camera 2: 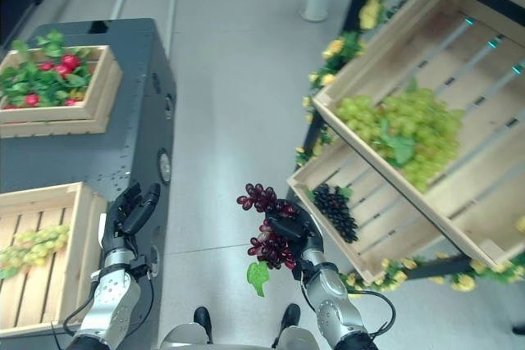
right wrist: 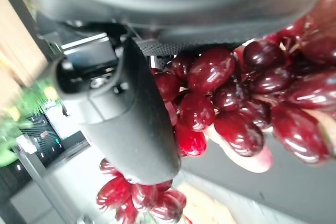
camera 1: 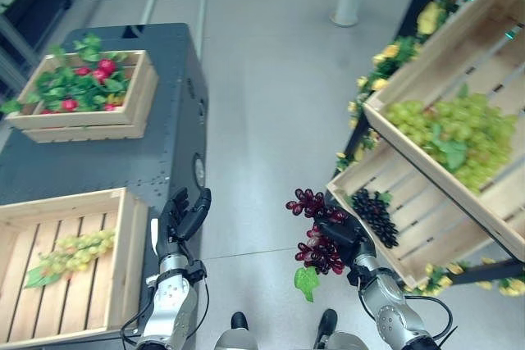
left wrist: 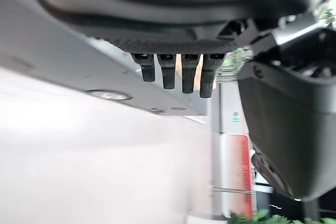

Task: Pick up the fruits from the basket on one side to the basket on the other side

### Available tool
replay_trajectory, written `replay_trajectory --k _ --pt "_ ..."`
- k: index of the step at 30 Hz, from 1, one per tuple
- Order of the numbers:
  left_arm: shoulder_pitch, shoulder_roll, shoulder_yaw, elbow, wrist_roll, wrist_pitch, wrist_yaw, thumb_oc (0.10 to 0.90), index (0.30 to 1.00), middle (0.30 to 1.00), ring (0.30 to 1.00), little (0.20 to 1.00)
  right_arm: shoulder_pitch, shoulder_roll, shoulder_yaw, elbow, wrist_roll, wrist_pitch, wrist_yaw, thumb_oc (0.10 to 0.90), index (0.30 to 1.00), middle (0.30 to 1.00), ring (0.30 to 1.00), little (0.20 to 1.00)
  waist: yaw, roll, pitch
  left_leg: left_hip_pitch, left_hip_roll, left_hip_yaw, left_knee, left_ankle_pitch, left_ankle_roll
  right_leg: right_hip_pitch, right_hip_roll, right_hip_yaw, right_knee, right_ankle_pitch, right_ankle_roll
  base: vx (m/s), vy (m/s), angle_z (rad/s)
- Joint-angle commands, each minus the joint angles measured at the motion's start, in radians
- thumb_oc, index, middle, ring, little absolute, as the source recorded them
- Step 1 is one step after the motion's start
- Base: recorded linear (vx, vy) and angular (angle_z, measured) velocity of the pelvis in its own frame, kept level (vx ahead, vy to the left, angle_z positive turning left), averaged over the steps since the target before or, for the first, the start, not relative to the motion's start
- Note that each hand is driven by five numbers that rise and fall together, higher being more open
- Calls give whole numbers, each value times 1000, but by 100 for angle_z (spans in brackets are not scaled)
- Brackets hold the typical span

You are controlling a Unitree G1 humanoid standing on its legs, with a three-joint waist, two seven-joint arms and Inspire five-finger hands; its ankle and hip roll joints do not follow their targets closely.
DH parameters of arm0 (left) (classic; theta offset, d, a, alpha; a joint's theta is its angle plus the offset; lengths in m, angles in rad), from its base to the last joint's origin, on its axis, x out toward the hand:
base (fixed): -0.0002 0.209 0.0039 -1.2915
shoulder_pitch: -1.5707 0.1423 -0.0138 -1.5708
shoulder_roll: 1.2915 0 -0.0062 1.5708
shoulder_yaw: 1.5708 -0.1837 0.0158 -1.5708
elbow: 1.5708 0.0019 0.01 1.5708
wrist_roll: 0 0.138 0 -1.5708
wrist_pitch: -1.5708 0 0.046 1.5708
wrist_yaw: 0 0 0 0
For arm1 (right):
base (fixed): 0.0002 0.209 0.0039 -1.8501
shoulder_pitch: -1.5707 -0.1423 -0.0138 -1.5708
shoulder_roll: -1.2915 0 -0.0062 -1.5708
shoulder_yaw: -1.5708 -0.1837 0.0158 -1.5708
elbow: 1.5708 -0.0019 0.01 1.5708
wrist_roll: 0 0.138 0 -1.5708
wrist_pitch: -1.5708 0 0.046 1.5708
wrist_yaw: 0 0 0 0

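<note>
Right robot hand (camera 1: 354, 239): fingers curled round the red grape bunch (camera 1: 316, 235), held in the air above the floor, just left of the lower right crate (camera 1: 426, 227)
Left robot hand (camera 1: 182, 215): fingers relaxed, holding nothing, beside the near left crate (camera 1: 123, 235)
Near left crate: green grapes (camera 1: 78, 252) inside
Lower right crate: black grapes (camera 1: 376, 215) inside
Writing: none legible

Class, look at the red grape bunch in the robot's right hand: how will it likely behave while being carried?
Probably floppy: the red grapes spill in clusters above and below the right hand rather than staying in one lump. The glossy skins in the right wrist view suggest some slip. Its leaf dangles below, so it may swing.
</note>
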Motion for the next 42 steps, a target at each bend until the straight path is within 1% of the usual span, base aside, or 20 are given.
replay_trajectory --k 1,4,9,11,12,13,15,18,19,21,25,26,27,29,30,33,38,39,40,42 --pt "-69 25 -21 -72 17 -77 -12 800 900 900 900 900 -58 10 -59 -86 -19 -83 6 400 300 300 300 300 -18 1 -84 -64 -93 -37 27 -84 34 39 -37 9 2 -51 -1 57 -123 -22" --pt "-59 15 -41 -75 14 -87 -17 800 900 900 900 900 -34 9 -82 -76 -5 -76 9 400 300 300 300 300 -36 0 -86 -49 -90 -39 3 -77 26 31 -26 19 2 -58 -7 48 -106 -19" --pt "-42 15 -53 -108 -19 -107 -111 800 900 900 900 900 -10 29 -94 -67 2 -100 -17 400 300 300 300 300 -52 3 -90 -41 -88 -41 2 -84 23 27 -10 34 2 -64 -20 66 -101 -9" --pt "-39 11 -60 -112 -77 -103 -148 800 900 900 900 900 -14 33 -100 -63 6 -116 -38 400 300 300 300 300 -54 6 -86 -43 -88 -41 3 -82 22 22 -6 39 2 -62 -22 42 -75 -2" --pt "-48 -1 -70 -107 -151 -97 -168 800 900 900 900 900 -34 30 -108 -50 10 -144 -64 400 300 300 300 300 -57 12 -73 -60 -85 -41 32 -89 20 13 -5 40 2 -58 -28 1 -47 -7" --pt "-52 -5 -73 -104 -167 -94 -170 800 900 900 900 900 -42 27 -113 -44 11 -151 -73 400 300 300 300 300 -58 14 -67 -68 -83 -41 48 -94 19 7 -5 41 10 -60 -30 -18 -53 -5" --pt "-69 -17 -88 -98 -209 -89 -170 800 900 900 900 900 -85 4 -135 -26 15 -170 -102 400 300 300 300 300 -59 21 -34 -114 -75 -48 131 -116 16 -24 -12 47 63 -79 -43 -73 -28 2" --pt "-114 -26 -121 -101 -246 -103 -163 800 900 900 900 900 -181 -43 -167 1 13 -203 -154 400 300 300 300 300 -58 33 39 -203 -62 -58 263 -151 14 -96 -28 42 190 -125 -63 -158 -13 10" --pt "-120 -26 -125 -103 -249 -106 -161 800 900 900 900 900 -196 -48 -169 4 10 -209 -163 400 300 300 300 300 -58 35 49 -215 -60 -60 281 -157 14 -108 -30 40 210 -134 -64 -187 -9 10" --pt "-161 -14 -141 -114 -269 -128 -159 800 900 900 900 900 -289 -92 -192 30 -1 -233 -198 400 300 300 300 300 -56 45 117 -298 -40 -56 405 -193 12 -189 -45 24 335 -181 -80 -217 7 5" --pt "-192 0 -153 -136 -294 -149 -144 800 900 900 900 900 -383 -137 -218 73 1 -257 -242 400 300 300 300 300 -53 52 175 -407 -17 -58 547 -243 23 -306 -68 17 497 -232 -99 -131 21 3" --pt "-195 1 -154 -139 -295 -149 -142 800 900 900 900 900 -391 -140 -221 77 3 -259 -245 400 300 300 300 300 -53 53 178 -417 -15 -59 557 -246 23 -315 -71 15 509 -235 -100 -96 24 11" --pt "-205 7 -163 -151 -294 -154 -135 800 900 900 900 900 -430 -161 -238 99 12 -268 -260 400 300 300 300 300 -48 56 200 -466 -10 -72 616 -266 26 -356 -85 12 568 -249 -106 -70 21 10" --pt "-211 8 -166 -157 -291 -154 -132 800 900 900 900 900 -455 -175 -248 110 3 -278 -274 400 300 300 300 300 -46 58 210 -496 -8 -78 651 -279 30 -385 -94 12 607 -261 -109 -69 25 6" --pt "-222 14 -176 -169 -280 -152 -127 800 900 900 900 900 -502 -215 -271 133 3 -282 -288 400 300 300 300 300 -39 61 230 -540 -6 -87 707 -296 39 -426 -110 6 664 -274 -114 -67 25 7" --pt "-237 21 -203 -178 -267 -149 -115 800 900 900 900 900 -582 -282 -297 184 1 -300 -320 400 300 300 300 300 -27 69 248 -600 -5 -106 785 -316 47 -477 -127 2 740 -294 -122 -22 20 13" --pt "-243 31 -242 -193 -274 -145 -96 800 900 900 900 900 -671 -372 -318 254 -39 -341 -433 400 300 300 300 300 -12 80 249 -681 -8 -131 866 -327 60 -551 -144 2 822 -318 -129 25 -4 9" --pt "-243 31 -242 -193 -274 -145 -96 800 900 900 900 900 -671 -372 -318 254 -39 -341 -433 400 300 300 300 300 -12 80 249 -681 -8 -131 866 -327 60 -551 -144 2 822 -318 -129 13 -37 11" --pt "-242 40 -256 -200 -279 -147 -91 800 900 900 900 900 -707 -408 -328 281 -63 -342 -478 400 300 300 300 300 -8 84 249 -709 -11 -138 889 -333 65 -579 -149 3 847 -323 -130 11 -45 11" --pt "-244 50 -267 -202 -287 -145 -93 800 900 900 900 900 -743 -439 -330 317 -98 -330 -532 400 300 300 300 300 -3 88 249 -732 -15 -143 906 -336 70 -604 -154 5 868 -327 -131 8 -45 10"
